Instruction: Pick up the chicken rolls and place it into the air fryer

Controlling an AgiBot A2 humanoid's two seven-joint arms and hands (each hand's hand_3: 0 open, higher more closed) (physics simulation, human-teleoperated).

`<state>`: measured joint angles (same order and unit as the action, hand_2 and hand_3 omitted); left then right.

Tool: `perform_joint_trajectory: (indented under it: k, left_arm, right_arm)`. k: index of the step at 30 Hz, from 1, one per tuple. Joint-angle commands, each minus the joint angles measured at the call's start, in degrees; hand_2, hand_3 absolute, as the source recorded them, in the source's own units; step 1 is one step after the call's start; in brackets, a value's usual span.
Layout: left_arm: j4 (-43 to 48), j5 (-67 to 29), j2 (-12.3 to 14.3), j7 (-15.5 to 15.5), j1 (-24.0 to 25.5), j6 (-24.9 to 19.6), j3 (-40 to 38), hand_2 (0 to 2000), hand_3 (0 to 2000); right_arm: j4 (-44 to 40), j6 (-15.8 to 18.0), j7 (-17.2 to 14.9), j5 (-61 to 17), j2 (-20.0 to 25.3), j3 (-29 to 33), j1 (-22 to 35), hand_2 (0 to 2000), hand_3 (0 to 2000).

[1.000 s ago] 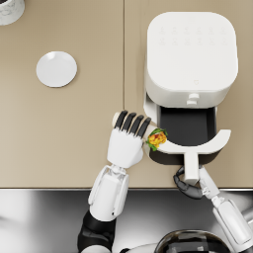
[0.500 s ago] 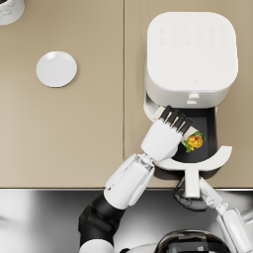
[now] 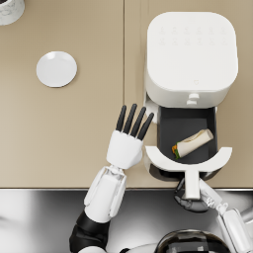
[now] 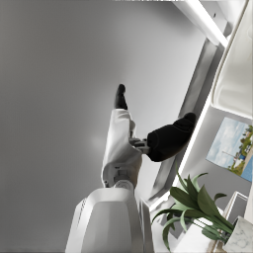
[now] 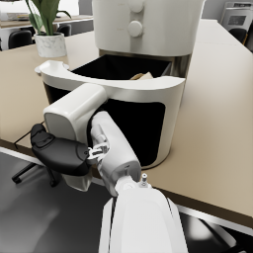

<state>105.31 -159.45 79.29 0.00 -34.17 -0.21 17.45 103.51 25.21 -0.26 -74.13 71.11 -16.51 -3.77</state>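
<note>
The chicken roll (image 3: 193,143) lies in the open black drawer (image 3: 168,129) of the white air fryer (image 3: 190,54); its tip (image 5: 143,76) shows above the drawer front. My left hand (image 3: 129,141) hovers over the counter just left of the drawer, fingers spread and holding nothing. In the left wrist view that hand (image 4: 148,136) stands against a grey background. My right hand (image 3: 190,198) grips the drawer's white handle (image 3: 190,179) at the counter's front edge. The right wrist view shows the dark right hand (image 5: 62,154) wrapped around the handle (image 5: 74,118).
A small white plate (image 3: 56,69) sits on the beige counter at the back left. A marbled pot (image 3: 10,10) stands at the far left corner, with its plant (image 5: 47,10) showing in the right wrist view. A dark strip runs along the counter's front edge.
My left hand carried the roll rightward over the drawer, let it go, and has drawn back left, empty. The right hand has stayed on the handle.
</note>
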Motion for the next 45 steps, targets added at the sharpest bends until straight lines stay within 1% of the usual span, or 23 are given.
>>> perform_joint_trajectory:
  k: [1, 3, 4, 6, 11, 13, 15, 21, 24, 29, 30, 32, 36, 38, 40, 42, 45]
  left_arm:
    - [6.5, 0.0, -1.5, 0.0, 6.2, 0.0, -14.4, 0, 0]
    - [7.7, 0.0, -0.5, 0.0, 8.2, 0.1, -20.8, 0, 0]
    - [8.0, 0.0, -0.2, 0.0, 8.8, 0.1, -22.8, 0, 0]
    - [8.9, 0.0, 0.4, 0.0, 9.8, 0.2, -26.3, 0, 0]
    - [8.9, 0.0, 0.4, 0.0, 11.0, 0.2, -29.9, 0, 0]
    - [8.2, 0.0, 0.2, 0.0, 11.2, 0.2, -30.1, 0, 0]
    - [7.7, 0.0, 0.3, 0.0, 11.8, 0.2, -30.5, 0, 0]
    - [6.4, 0.0, -0.1, 0.0, 12.6, 0.2, -31.1, 0, 0]
    - [6.5, 0.0, -0.4, 0.0, 12.7, 0.2, -30.5, 0, 0]
    - [5.9, 0.0, -0.7, 0.0, 13.2, 0.2, -30.1, 0, 0]
    - [5.5, 0.0, -0.8, 0.0, 13.2, 0.2, -30.2, 0, 0]
    - [5.5, 0.0, -0.9, 0.0, 13.4, 0.2, -30.1, 0, 0]
    - [5.0, 0.0, -1.1, 0.0, 13.7, 0.2, -29.4, 0, 0]
    - [5.0, 0.0, -1.3, 0.0, 13.8, 0.2, -29.3, 0, 0]
    - [5.0, 0.0, -1.3, 0.0, 14.2, 0.2, -29.0, 0, 0]
    - [4.6, 0.0, -1.4, 0.0, 14.2, 0.2, -29.1, 0, 0]
    - [4.2, 0.0, -1.6, 0.0, 14.2, 0.2, -28.3, 0, 0]
  right_arm:
    - [6.9, -0.3, -0.1, 0.0, 4.2, -23.2, 2.1, 2000, 2000]
    - [5.9, -0.3, -0.2, 0.0, 5.6, -22.8, 2.5, 2000, 2000]
    - [5.7, -0.3, -0.2, 0.0, 6.3, -22.1, 2.8, 2000, 2000]
    - [5.1, 0.8, -0.3, -0.1, 8.1, -19.5, 3.5, 2000, 2000]
    - [1.6, 3.1, -0.4, -0.2, 16.0, -9.9, 8.1, 2000, 2000]
    - [-0.8, 0.2, -0.6, -0.5, 17.6, -7.4, 10.6, 2000, 2000]
    - [-3.3, -1.1, -0.7, -0.7, 17.8, -6.0, 13.5, 2000, 2000]
    - [-11.7, -3.9, -1.1, -0.3, 12.9, -9.9, 23.6, 2000, 2000]
    - [-16.5, -4.7, -0.7, -0.3, 11.5, -11.7, 29.4, 2000, 2000]
    - [-22.7, -5.3, -1.1, -0.3, 8.7, -18.0, 37.2, 2000, 2000]
    - [-24.0, -5.3, -0.7, -0.3, 8.2, -19.5, 38.7, 2000, 2000]
    - [-26.3, -6.4, 0.0, -0.3, 7.4, -21.8, 41.6, 2000, 2000]
    - [-33.1, -7.1, 0.6, -0.2, 6.8, -26.4, 47.8, 2000, 2000]
    - [-35.8, -8.0, 1.2, -0.2, 7.0, -28.3, 50.4, 2000, 2000]
    - [-39.0, -8.0, 1.5, -0.1, 7.2, -30.9, 52.9, 2000, 2000]
    - [-41.8, -8.2, 1.7, -0.1, 7.4, -33.3, 54.8, 2000, 2000]
    - [-45.0, -8.7, 1.8, -0.1, 9.4, -33.5, 56.1, 2000, 2000]
